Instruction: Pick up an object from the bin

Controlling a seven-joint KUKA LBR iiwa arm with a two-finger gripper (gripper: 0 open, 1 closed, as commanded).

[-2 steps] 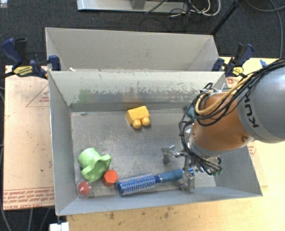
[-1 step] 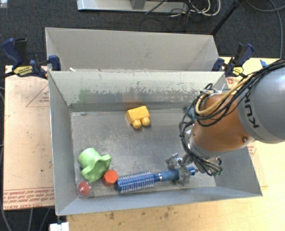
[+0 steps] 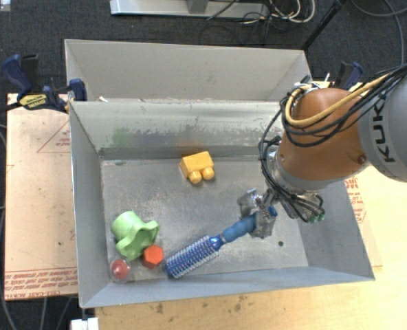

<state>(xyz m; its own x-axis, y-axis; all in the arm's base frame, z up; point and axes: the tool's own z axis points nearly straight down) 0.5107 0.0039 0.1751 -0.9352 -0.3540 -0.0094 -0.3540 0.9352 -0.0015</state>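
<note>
Camera view
- Bin: grey metal bin (image 3: 190,119) with sloped walls; floor scuffed, few things on it, mostly bunched at the front-left.
- Arm: comes in from the right, orange-brown wrist cover (image 3: 324,139) wrapped in cables, low over the right part of the floor.
- Gripper: two-finger gripper (image 3: 260,218) down at floor level, right at the handle end of the brush.
- Grip state: cannot tell. The metal parts overlap the handle tip, and whether it is clenched or released on it is not readable from this angle.
- Task's thing: blue plastic hairbrush with a bristled head (image 3: 200,251), lying flat on the front part of the floor, on a slant; head toward front-left, handle up toward the gripper.
- Handling, my guess: light, stiff plastic. Handle smooth and probably a bit slippery. Bristles springy, a poor place to grip.
- Where to hold: across the handle, a little in from the tip. Held at the far end, the long head may droop or swing.
- Neighbours: yellow plastic block with two round studs (image 3: 197,167) near the back wall, well apart from the gripper.
- Front-left cluster: green rounded plastic toy (image 3: 133,231), small orange piece (image 3: 152,256), small red ball (image 3: 119,269); the orange piece sits just beside the brush head.
- Risk: brush head dragging into the orange piece on lift.
</note>
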